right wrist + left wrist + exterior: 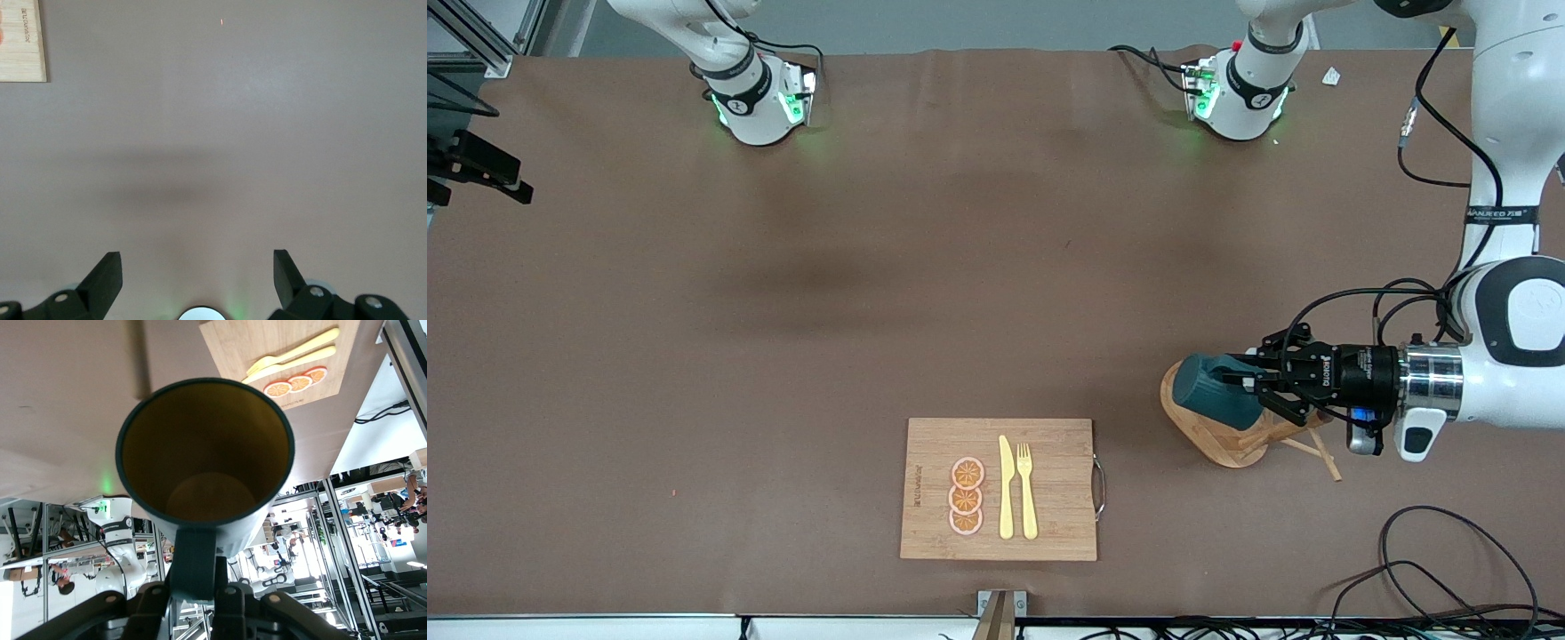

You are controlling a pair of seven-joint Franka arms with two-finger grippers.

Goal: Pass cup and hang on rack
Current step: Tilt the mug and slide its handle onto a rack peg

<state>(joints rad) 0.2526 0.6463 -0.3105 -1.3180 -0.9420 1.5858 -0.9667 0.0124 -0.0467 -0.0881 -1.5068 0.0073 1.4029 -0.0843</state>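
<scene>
Cup hangs on its side in the air over the rack, mouth turned toward the wrist. We see the left gripper clamped on the cup's handle. The rack stands beside the cutting board, toward the left arm's end of the table. We judge the cup rigid, glazed, likely slippery and breakable, fairly light; the handle is the right hold. The right gripper waits over bare table, fingers apart, empty.
</scene>
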